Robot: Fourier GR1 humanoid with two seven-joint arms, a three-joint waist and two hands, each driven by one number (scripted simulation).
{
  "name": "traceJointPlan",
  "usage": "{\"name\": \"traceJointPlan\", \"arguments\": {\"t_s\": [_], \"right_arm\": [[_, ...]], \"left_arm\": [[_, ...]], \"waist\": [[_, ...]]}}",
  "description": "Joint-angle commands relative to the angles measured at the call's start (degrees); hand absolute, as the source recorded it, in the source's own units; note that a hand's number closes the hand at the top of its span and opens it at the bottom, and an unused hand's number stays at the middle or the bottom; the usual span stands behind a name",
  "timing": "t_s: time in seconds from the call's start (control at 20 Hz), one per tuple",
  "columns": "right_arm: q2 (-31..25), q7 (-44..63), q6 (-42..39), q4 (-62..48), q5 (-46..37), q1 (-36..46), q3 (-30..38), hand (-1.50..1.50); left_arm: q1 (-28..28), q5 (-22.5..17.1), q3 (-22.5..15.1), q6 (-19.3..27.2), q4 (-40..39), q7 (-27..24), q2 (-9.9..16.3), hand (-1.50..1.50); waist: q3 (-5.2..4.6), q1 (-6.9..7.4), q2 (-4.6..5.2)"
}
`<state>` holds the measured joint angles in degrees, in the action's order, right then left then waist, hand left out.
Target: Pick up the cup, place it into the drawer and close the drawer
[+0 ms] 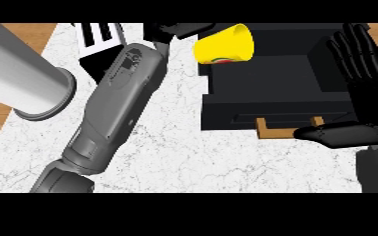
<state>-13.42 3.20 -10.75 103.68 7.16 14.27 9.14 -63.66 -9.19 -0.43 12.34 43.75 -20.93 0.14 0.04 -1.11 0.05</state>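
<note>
fingers (pixel 177 30) of the left hand (pixel 168 31) have let go of a tilted yellow cup (pixel 225 44).

You get even, bright light on the white surface (pixel 221 165), no glare. The black drawer (pixel 273 100) beside your right hand (pixel 358 60) swallows detail; only faint shadows show.

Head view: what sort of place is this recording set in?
Probably a kitchen counter. A white marbled countertop carries an open black drawer, and the left hand has let go of a yellow cup over it. The right hand rests open at the view's right edge.
</note>
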Motion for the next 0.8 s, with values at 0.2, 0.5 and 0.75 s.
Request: {"name": "traceJointPlan", "arguments": {"t_s": [0.2,0.5,0.75], "right_arm": [[-0.32,0.82,-0.91,-0.20,0.51,2.82,-0.87,-1.50],[-0.54,-1.14,-1.32,-3.00,0.94,5.05,0.06,-1.50],[0.35,2.18,-0.93,-1.08,0.65,7.46,-2.66,-1.50]], "left_arm": [[-11.99,-3.97,-5.05,6.38,-15.53,6.28,-0.13,1.50],[-13.95,-5.90,-10.89,7.25,-23.71,7.12,-0.13,1.50],[-13.89,-6.80,-17.31,3.66,-26.81,11.89,-0.14,1.50]], "waist": [[0.03,-2.23,0.79],[0.11,-4.82,1.72],[0.10,-7.51,1.80]]}}
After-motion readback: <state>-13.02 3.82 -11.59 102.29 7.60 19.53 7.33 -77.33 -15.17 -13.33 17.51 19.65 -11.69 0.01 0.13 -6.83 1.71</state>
